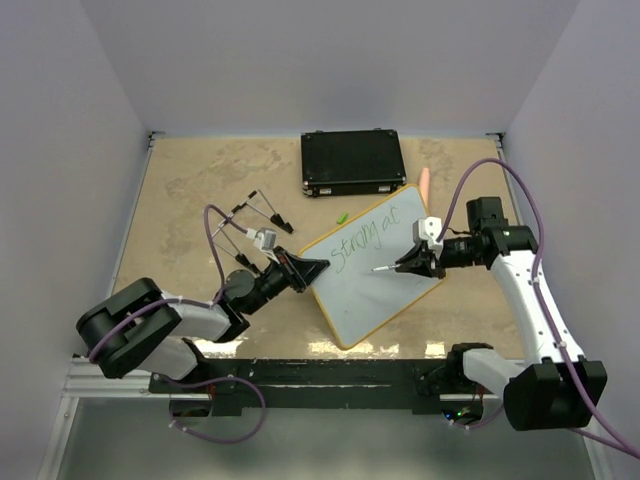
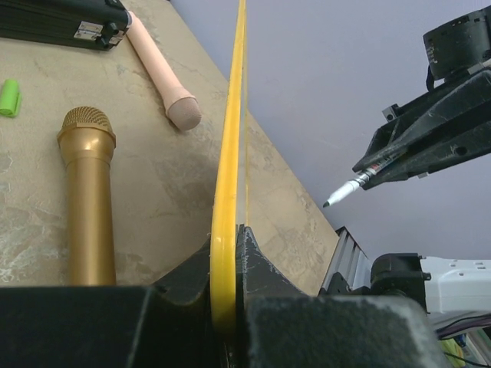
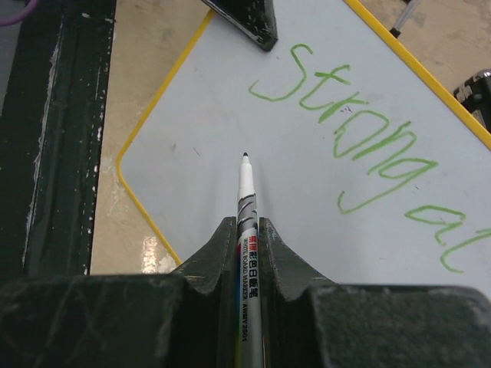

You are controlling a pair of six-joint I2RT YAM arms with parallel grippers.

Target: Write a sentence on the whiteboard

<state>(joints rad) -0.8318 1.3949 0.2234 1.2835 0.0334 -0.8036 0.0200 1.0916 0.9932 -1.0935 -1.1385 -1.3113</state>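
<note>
The whiteboard (image 1: 375,285), white with a yellow rim, is held tilted off the table. My left gripper (image 1: 305,271) is shut on its left edge; in the left wrist view the yellow rim (image 2: 230,153) runs edge-on between the jaws of that gripper (image 2: 229,239). Green lettering of the sentence (image 1: 365,235) reads "Strong at" (image 3: 360,138). My right gripper (image 1: 412,264) is shut on a white marker (image 3: 245,207), uncapped. Its dark tip hangs over bare board below the lettering. In the left wrist view the marker (image 2: 354,185) stands apart from the board's face.
A black case (image 1: 352,162) lies at the back. A green cap (image 1: 341,217) and thin black rods (image 1: 258,208) lie left of the board. A gold microphone (image 2: 88,199) and a pink one (image 2: 165,69) rest on the table beneath the board.
</note>
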